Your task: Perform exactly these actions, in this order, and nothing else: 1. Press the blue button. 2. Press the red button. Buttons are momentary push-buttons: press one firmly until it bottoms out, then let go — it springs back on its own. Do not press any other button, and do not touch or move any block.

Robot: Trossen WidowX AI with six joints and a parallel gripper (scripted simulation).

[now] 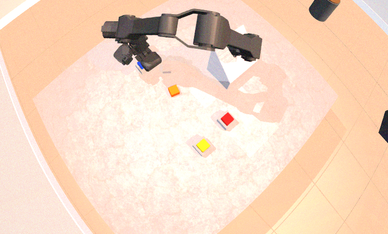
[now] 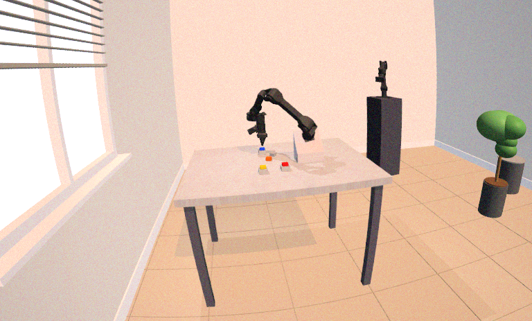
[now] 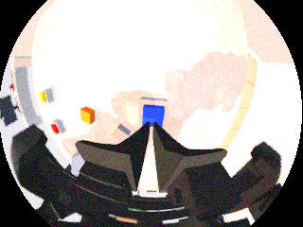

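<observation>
Exterior view: end effector (image 2: 262,143) (image 3: 151,124) (image 1: 150,66) points down over the blue button (image 2: 262,149) (image 3: 153,114) (image 1: 140,65), at the far side of the desk (image 2: 243,192) (image 1: 143,177) as we look at it. Fingers together, nothing between them. Tips sit just above the cap; we read a slight gap there, though contact is hard to rule out at this size.

Wrist view: closed tips overlap the near edge of the blue cap, most of which shows beyond them. Cap lies straight ahead of the tips, barely off the centre line. We judge the coming move turns on this: button below, nearly in line with the fingers' long axis, so a straight descent should serve, perhaps with a small nudge toward the cap's middle. An edge hit might slip off or fail to bottom it out.

Top view: gripper housing hides part of the blue cap. Orange block (image 1: 173,90) (image 2: 268,159) (image 3: 87,115) lies between blue and the red button (image 1: 227,119) (image 2: 285,164) (image 3: 55,128); yellow button (image 1: 203,145) (image 2: 263,167) (image 3: 44,96) near red. We take the step in hand as the blue press, red to follow. We would lift well before crossing, to spare the block.
</observation>
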